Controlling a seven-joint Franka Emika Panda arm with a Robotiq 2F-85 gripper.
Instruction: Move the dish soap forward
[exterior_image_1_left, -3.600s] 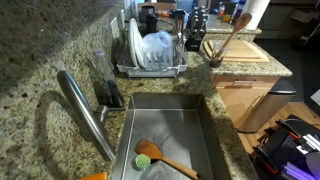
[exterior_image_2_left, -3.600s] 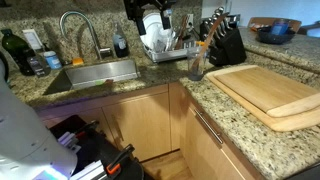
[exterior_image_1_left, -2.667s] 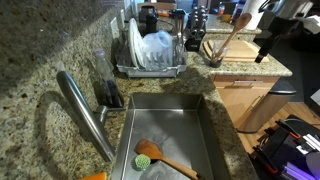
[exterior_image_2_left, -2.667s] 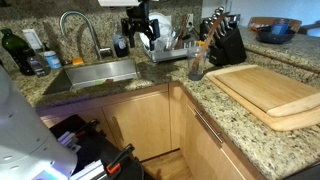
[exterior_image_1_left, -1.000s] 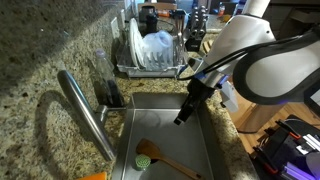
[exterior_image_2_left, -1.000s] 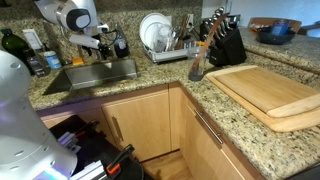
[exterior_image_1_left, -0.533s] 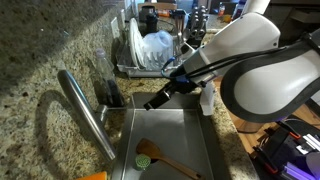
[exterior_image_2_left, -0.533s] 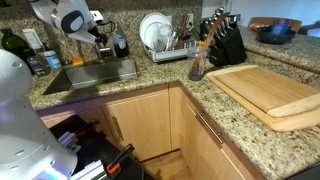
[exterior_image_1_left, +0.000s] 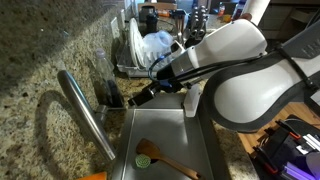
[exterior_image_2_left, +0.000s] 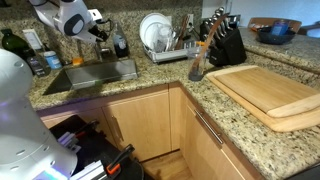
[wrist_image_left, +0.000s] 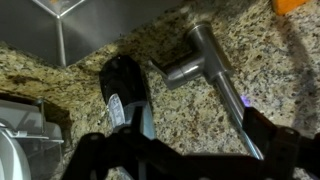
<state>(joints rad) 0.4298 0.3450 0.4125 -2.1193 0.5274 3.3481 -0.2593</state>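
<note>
Franka arm (exterior_image_1_left: 240, 70) reaches low across an exterior view, white links bent, wrist tilted down. Gripper (exterior_image_1_left: 134, 102) at the far tip. Wrist view: jaws spread wide, dark fingers (wrist_image_left: 95, 152) along bottom edge.

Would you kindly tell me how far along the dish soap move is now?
Approach is still under way: the hand hovers open by the dish soap beside the faucet. In hand: lining up the grasp; nothing gripped yet. Left: closing on the bottle and moving it forward.
</note>
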